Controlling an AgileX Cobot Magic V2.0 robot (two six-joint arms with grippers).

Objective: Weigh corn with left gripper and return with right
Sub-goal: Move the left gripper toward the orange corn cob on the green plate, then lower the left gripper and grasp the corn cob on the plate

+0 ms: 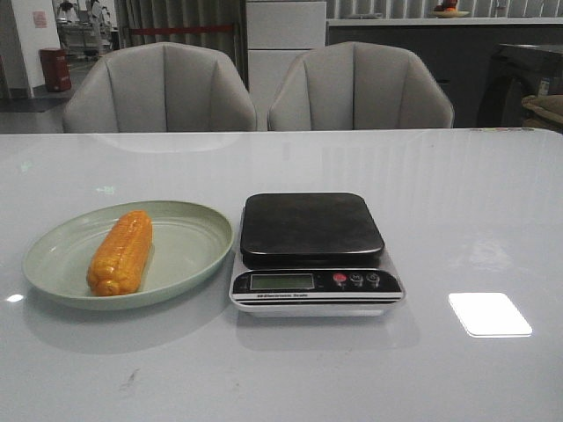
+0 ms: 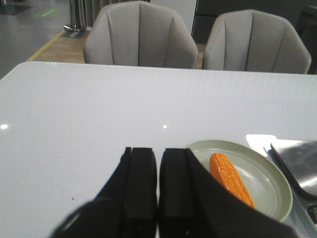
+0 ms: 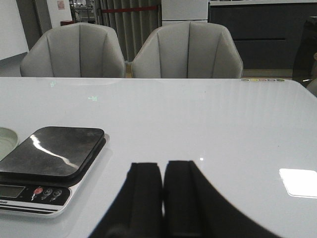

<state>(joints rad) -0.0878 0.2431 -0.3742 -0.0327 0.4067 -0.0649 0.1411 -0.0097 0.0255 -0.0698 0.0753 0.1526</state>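
Observation:
The orange-yellow corn (image 1: 120, 252) lies on a pale green plate (image 1: 189, 255) at the left of the table, next to a kitchen scale (image 1: 311, 251) with a bare dark platform. Neither arm shows in the front view. In the left wrist view my left gripper (image 2: 158, 153) is shut and empty above the bare table, with the corn (image 2: 229, 176) and plate (image 2: 270, 181) beside it. In the right wrist view my right gripper (image 3: 163, 166) is shut and empty over the table, with the scale (image 3: 49, 166) off to one side.
Two grey chairs (image 1: 163, 88) (image 1: 359, 88) stand behind the table's far edge. A bright patch of reflected light (image 1: 489, 314) lies on the white table to the right of the scale.

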